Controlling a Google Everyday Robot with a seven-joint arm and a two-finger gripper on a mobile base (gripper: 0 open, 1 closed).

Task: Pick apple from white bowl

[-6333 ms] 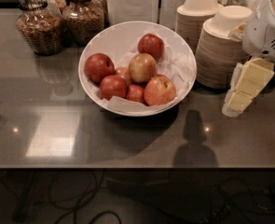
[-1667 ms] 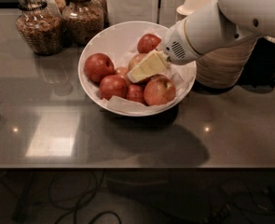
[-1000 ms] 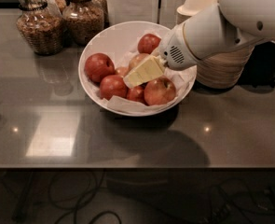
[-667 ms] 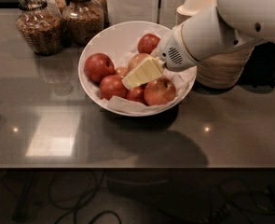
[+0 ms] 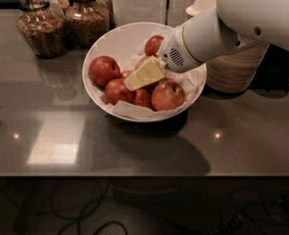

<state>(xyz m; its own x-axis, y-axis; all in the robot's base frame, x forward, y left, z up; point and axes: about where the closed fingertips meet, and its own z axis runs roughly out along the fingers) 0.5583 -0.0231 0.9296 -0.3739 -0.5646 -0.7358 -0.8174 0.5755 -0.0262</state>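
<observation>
The white bowl stands on the grey counter, lined with crumpled white paper and holding several apples. The pale yellow-orange apple lies at the bowl's middle, mostly hidden under my gripper; only its upper left edge shows. My cream-coloured gripper reaches in from the right on a white arm, pointing down-left over that apple; I cannot tell whether it touches it. Deep-red apples lie around it: one at the left, one at the back, one at the front right.
Two glass jars of brown contents stand at the back left. A stack of beige disposable bowls stands right of the white bowl, partly behind my arm. A white box is at the back. The counter's front edge runs across.
My gripper came from the right of the counter to over the bowl, then slid a little further down-left across the pale apple. The apples have not moved.
</observation>
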